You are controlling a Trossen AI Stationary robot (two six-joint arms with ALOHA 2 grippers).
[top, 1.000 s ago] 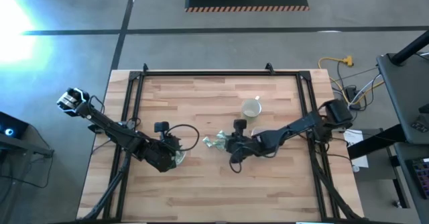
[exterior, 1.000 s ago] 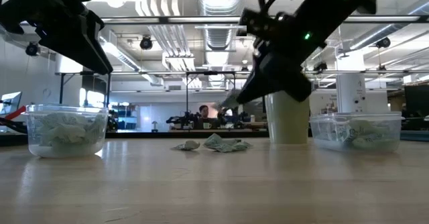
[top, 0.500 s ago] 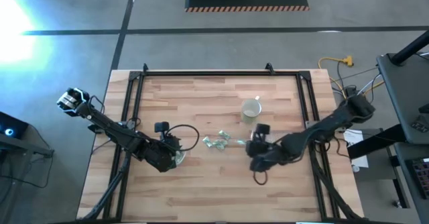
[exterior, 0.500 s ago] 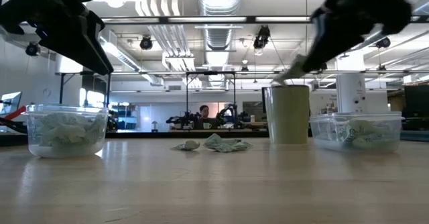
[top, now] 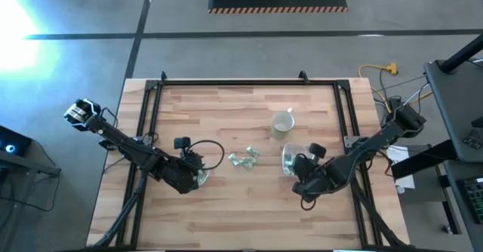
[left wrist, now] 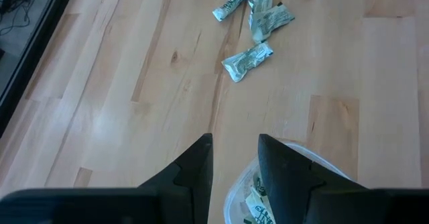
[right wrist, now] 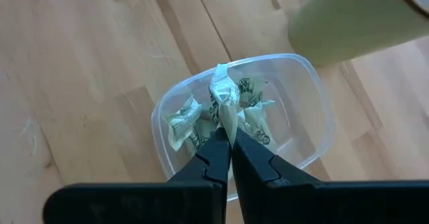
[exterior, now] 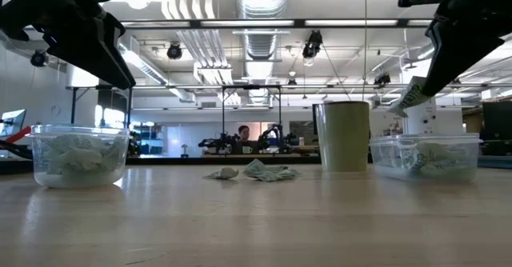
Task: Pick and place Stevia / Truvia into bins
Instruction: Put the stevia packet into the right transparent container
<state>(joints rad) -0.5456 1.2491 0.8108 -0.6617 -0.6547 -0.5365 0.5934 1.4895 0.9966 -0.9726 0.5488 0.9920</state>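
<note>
Several pale green-and-white Stevia packets (top: 244,159) lie in a small pile mid-table, also seen in the low view as packets (exterior: 254,172). My right gripper (right wrist: 228,138) is shut on one packet (right wrist: 224,95) and hangs above the rounded-rectangular bin (right wrist: 315,117), which holds more packets. My left gripper (left wrist: 234,153) stands open with nothing between its fingers. It hovers over the rim of the round bin (left wrist: 295,167), which also has packets in it. In the high view that gripper (top: 198,173) is left of the pile. My right gripper pinches one end of the packet (right wrist: 226,120) between its two fingertips. The fingers slant down from the table's right side. The packet juts out beyond the tips (exterior: 410,97), crumpled, lifted clear above the bin's opening.
A pale cream mug (top: 282,124) stands just beyond the rectangular bin toward the far edge. A black frame (top: 226,82) runs around the wooden table. Bare wood lies along the near edge.
My right gripper has left the pile and swung toward the table's right edge and up, rolling its wrist, and it stays shut. The packet it holds came off the table and now hangs over the rectangular bin.
</note>
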